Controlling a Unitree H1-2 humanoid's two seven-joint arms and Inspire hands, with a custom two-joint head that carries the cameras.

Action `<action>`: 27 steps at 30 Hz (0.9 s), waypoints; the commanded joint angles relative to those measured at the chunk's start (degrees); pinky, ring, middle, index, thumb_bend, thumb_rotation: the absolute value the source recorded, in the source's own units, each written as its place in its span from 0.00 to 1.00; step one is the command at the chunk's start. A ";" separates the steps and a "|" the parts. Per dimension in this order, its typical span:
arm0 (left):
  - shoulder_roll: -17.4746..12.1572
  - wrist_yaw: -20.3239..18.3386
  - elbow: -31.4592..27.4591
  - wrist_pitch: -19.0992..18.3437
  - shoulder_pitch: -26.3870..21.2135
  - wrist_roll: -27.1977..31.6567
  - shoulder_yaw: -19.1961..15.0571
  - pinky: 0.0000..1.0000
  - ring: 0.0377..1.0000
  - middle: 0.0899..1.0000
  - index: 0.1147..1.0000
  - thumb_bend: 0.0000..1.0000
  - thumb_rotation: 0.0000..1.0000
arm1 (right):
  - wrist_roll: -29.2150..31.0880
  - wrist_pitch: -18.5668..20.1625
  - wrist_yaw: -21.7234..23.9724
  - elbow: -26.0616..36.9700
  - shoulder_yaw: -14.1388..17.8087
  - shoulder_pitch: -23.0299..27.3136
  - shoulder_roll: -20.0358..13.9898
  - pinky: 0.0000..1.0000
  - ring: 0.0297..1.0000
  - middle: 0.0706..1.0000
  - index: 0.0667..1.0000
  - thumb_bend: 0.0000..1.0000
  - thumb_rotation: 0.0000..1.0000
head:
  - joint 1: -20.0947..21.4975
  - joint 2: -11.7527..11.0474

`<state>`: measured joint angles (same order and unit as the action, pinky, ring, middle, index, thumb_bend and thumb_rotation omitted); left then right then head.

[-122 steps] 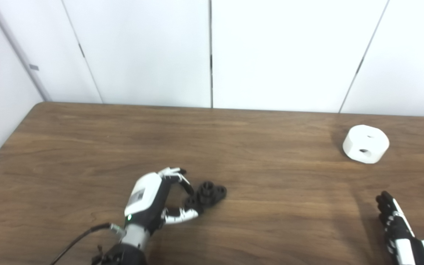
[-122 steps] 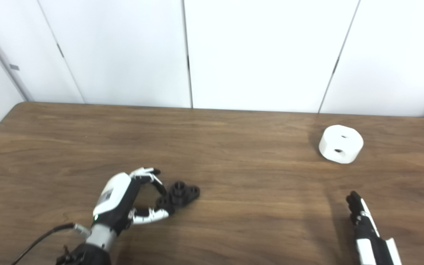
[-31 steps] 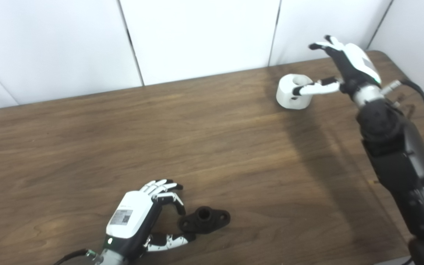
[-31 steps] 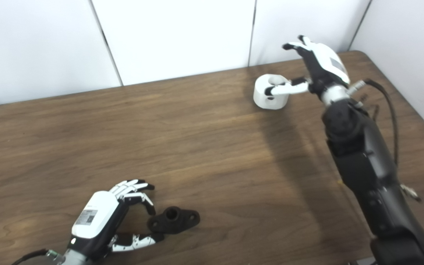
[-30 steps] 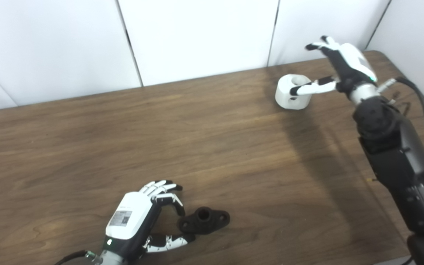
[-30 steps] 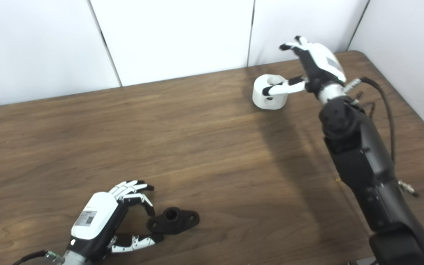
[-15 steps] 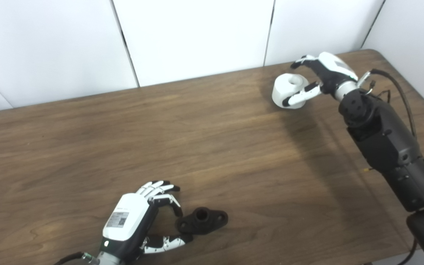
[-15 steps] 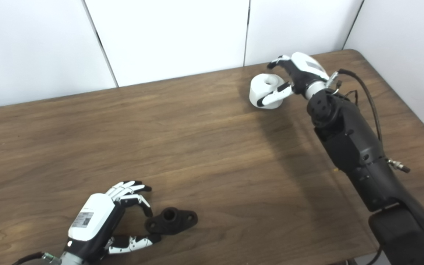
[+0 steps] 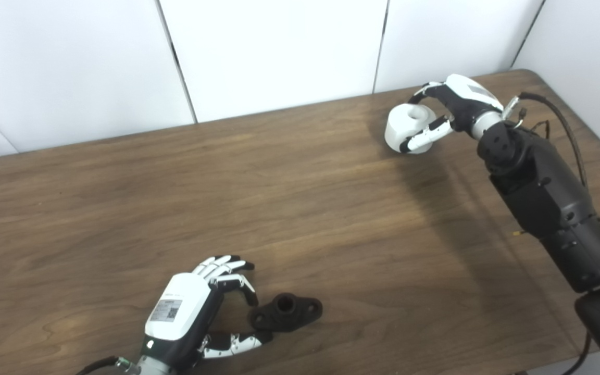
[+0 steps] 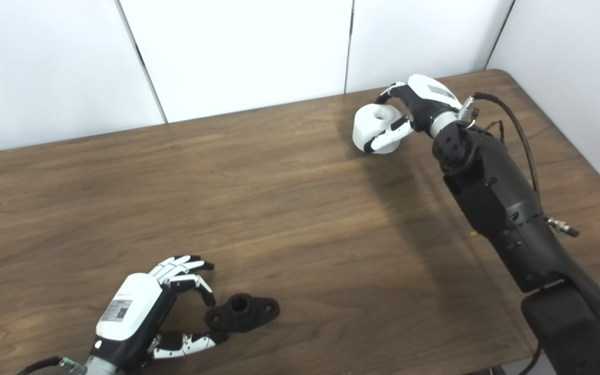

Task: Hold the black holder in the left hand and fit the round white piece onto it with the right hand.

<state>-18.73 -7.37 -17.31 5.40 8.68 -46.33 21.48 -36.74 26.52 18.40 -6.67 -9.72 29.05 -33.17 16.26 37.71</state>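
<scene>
Round white piece (image 9: 408, 127) at far right of wooden surface (image 9: 300, 198), right hand (image 9: 448, 109) curled around it, grip unconfirmed | black holder (image 9: 286, 313) lies near front, left hand (image 9: 196, 312) part-closed around one end | advice: seat fingers firmly before lifting.

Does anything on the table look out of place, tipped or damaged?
Nothing stands out. The black holder lies flat and whole with one end in the part-closed left hand; the round white piece sits upright near the far edge, the right hand closing around it.
</scene>
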 commanded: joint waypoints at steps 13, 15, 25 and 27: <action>-1.89 -4.34 4.24 -3.88 2.31 -1.88 -0.11 0.87 0.87 0.79 0.42 0.52 0.05 | -1.46 -0.34 -0.59 -0.48 -0.19 3.83 -2.05 0.95 1.00 0.94 0.71 0.85 0.33 | -0.26 -0.07; -1.79 -4.46 4.10 -4.03 2.36 -1.71 -0.13 0.87 0.87 0.79 0.42 0.52 0.05 | -1.19 -0.41 -0.90 -0.70 0.10 3.83 -1.90 0.95 1.00 0.93 0.70 0.84 0.32 | -0.31 -0.02; -1.43 -5.04 3.18 -4.55 2.50 -1.69 -0.07 0.87 0.87 0.80 0.42 0.52 0.05 | 0.09 -4.49 -4.32 -1.82 1.22 3.09 -1.63 0.82 0.94 0.85 0.55 0.75 0.21 | -0.56 0.19; -1.31 -5.01 2.94 -4.54 2.56 -1.63 -0.10 0.86 0.87 0.79 0.42 0.52 0.05 | 0.40 -5.37 -5.22 -2.30 1.45 2.84 -1.51 0.82 0.92 0.84 0.48 0.58 0.16 | -0.67 0.20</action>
<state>-18.50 -7.56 -17.41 5.35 8.68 -46.38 21.46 -36.59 23.17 15.36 -9.75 -9.46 29.54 -33.17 15.64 37.88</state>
